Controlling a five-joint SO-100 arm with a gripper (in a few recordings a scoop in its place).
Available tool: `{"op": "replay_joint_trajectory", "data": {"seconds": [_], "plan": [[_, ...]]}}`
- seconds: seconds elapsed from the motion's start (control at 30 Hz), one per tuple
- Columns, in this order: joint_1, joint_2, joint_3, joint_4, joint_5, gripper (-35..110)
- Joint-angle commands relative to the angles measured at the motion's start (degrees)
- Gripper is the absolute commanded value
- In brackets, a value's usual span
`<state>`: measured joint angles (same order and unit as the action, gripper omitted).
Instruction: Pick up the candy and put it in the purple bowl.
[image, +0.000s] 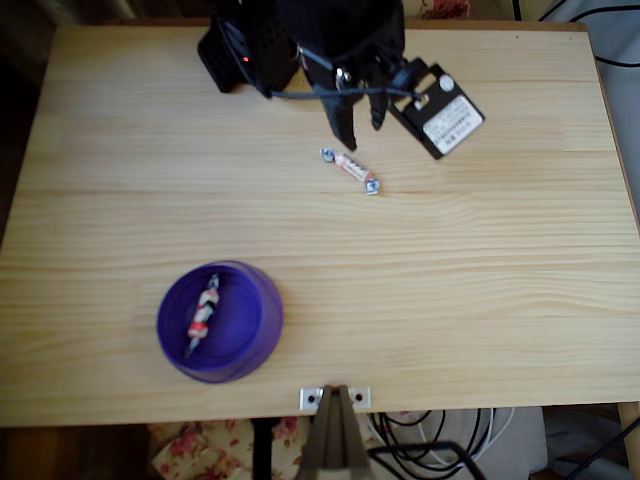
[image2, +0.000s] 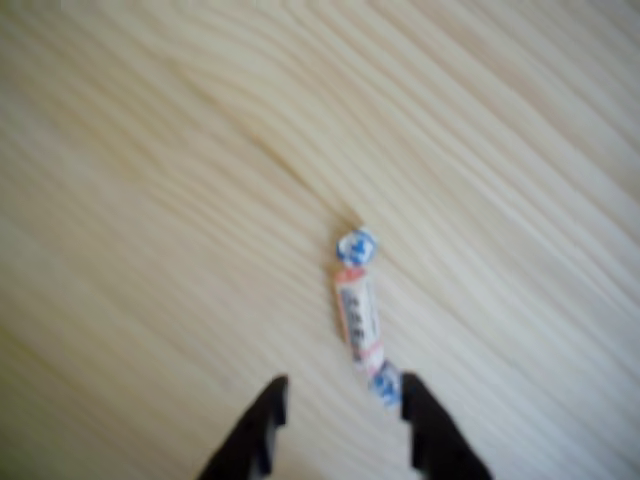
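While the candy (image: 349, 170) lies on the table (image: 480, 280), well apart from the purple bowl (image: 220, 321), the gripper (image: 361, 118) hangs just beside it, jaws spread and empty. Approach is the step in hand; the next move calls for descent with the jaws straddling the wrapper. From the wrist camera, one twisted end sits beside a fingertip (image2: 413, 392). From overhead, a striped candy (image: 203, 315) sits inside the bowl.
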<state>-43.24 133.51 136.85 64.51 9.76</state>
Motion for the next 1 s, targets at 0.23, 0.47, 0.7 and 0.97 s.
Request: {"op": "replay_joint_trajectory", "data": {"seconds": [0.23,0.47,0.7,0.97], "plan": [[1.85,-11.95,3.34,-10.72,1.93,20],[2.90,-17.40,3.43,-14.33,2.02,20],[2.90,-20.21,2.29,-14.06,2.72,20],[1.23,-19.07,3.25,-15.64,4.57,7]]}}
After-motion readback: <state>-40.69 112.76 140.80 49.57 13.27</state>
